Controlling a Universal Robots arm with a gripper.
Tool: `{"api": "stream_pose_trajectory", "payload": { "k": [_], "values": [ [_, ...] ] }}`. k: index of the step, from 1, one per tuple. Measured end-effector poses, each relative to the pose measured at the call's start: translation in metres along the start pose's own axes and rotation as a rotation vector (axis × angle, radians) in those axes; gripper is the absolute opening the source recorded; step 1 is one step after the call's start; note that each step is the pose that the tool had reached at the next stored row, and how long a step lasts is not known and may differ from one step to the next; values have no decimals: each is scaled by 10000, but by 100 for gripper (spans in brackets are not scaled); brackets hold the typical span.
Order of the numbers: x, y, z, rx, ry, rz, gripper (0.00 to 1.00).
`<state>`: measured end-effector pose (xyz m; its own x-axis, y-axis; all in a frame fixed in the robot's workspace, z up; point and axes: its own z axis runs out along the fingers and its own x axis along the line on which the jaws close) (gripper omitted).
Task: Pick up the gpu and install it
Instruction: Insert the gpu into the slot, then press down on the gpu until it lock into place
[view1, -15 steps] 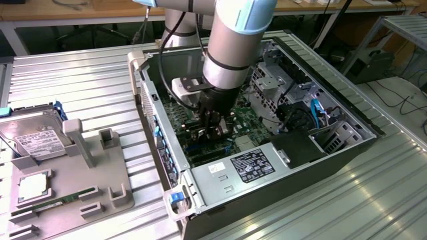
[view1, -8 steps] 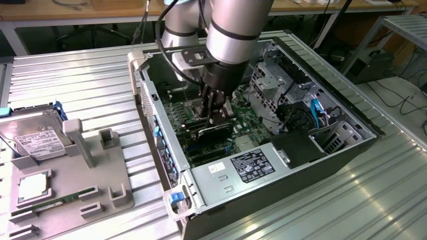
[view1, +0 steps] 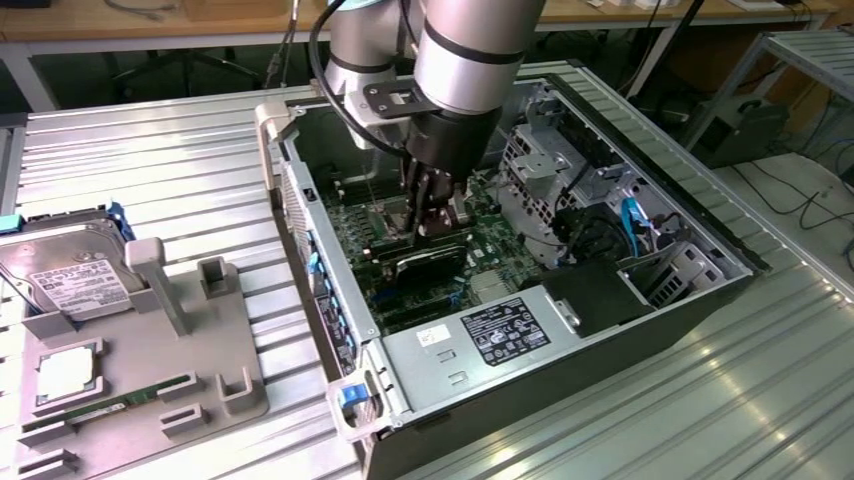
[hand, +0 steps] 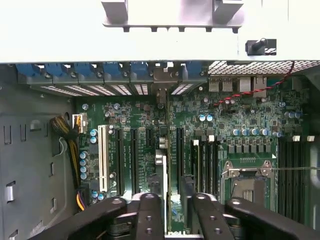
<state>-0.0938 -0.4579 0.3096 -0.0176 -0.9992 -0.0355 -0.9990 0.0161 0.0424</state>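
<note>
The gpu (view1: 430, 262) sits low inside the open computer case (view1: 694, 300), standing edge-on over the motherboard (hand: 240, 125) among the expansion slots; in my wrist view I see its thin edge (hand: 164, 195) between my fingers (hand: 150, 215). My gripper (view1: 438, 215) is closing on the card. On the surface (view1: 160, 160) beside the case, a grey fixture (view1: 147, 370) carries a hard drive (view1: 67, 280).
</note>
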Motion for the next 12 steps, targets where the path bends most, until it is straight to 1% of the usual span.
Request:
{"api": "stream_pose_trajectory", "payload": {
  "k": [2, 3, 4, 12],
  "values": [
    [0, 0, -1, -1, 1, 0, 15],
    [0, 0, 0, -1, 1, 0, 15],
    [0, 0, 0, 0, 1, 0, 11],
    [0, 0, -1, -1, 1, 0, 11]
  ]
}}
